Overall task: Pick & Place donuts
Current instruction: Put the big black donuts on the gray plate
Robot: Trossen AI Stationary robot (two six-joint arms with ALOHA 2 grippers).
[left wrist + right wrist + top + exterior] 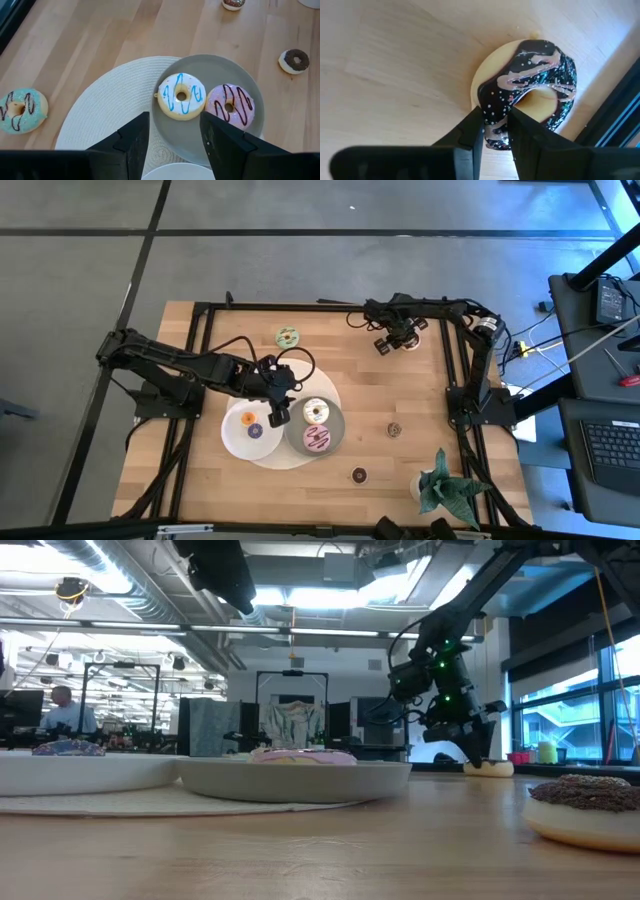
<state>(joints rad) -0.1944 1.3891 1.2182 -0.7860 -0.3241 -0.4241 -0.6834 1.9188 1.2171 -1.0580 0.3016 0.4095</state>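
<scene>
Left end effector (278, 412) hangs between the white plate (238, 442) and grey plate (296, 438), fingers partly open, empty; white donut (181, 95) and pink donut (230, 105) sit on grey. Right end effector (495, 131) at the surface's far right corner, fingers nearly together, pinching the dark-iced donut (532, 82) by its ring wall. Likely light, stiff, slick icing: grip through the hole. Frame rail close beside; lift straight up.

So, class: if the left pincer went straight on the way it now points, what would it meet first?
Probably the white donut on the grey plate: it lies ahead of the open left pincer, though depth is unclear.
</scene>
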